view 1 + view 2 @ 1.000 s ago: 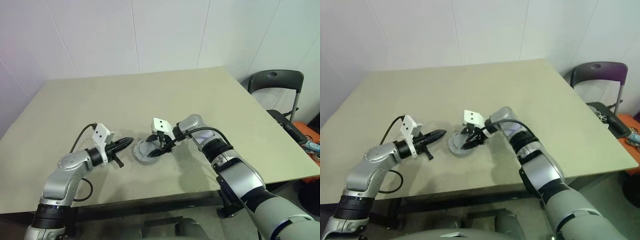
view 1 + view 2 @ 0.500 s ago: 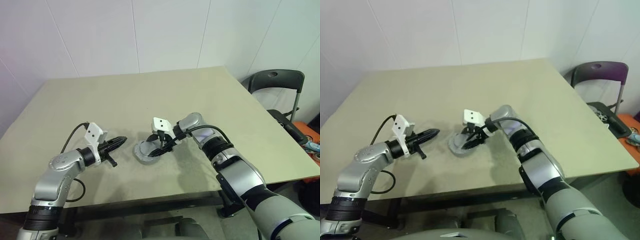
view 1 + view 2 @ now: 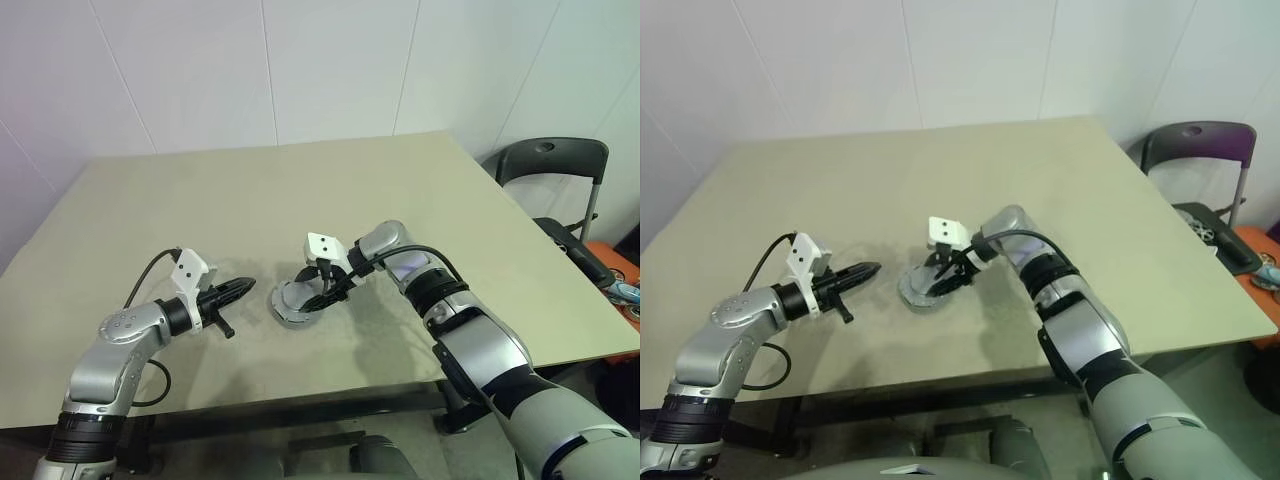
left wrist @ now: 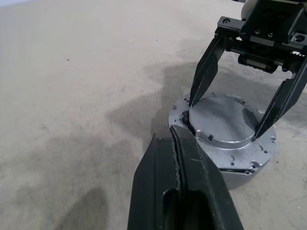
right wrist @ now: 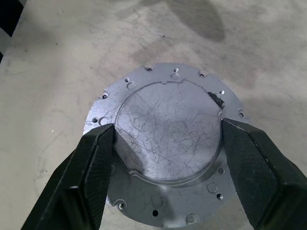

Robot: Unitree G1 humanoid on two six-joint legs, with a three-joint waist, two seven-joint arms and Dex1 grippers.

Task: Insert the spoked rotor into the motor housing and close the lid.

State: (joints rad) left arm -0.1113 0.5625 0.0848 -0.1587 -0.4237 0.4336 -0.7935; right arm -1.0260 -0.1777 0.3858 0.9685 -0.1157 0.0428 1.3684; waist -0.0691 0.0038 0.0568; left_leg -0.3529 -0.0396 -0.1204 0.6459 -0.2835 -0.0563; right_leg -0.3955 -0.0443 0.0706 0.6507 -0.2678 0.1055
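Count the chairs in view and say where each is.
1: a dark chair beyond the table's far right corner, on the robot's right. Others may be hidden outside the views.

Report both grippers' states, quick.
Left gripper: closed, holding nothing.
Right gripper: open, fingers astride the lid's raised centre; grip cannot be told.

My left pincer (image 3: pixel 243 289) has its black fingers pressed together, pointing right and slightly down from a bent arm. My right arm reaches leftward, wrist angled down, its pincer (image 5: pixel 165 139) spread wide, fingers (image 5: pixel 93 160) well apart.
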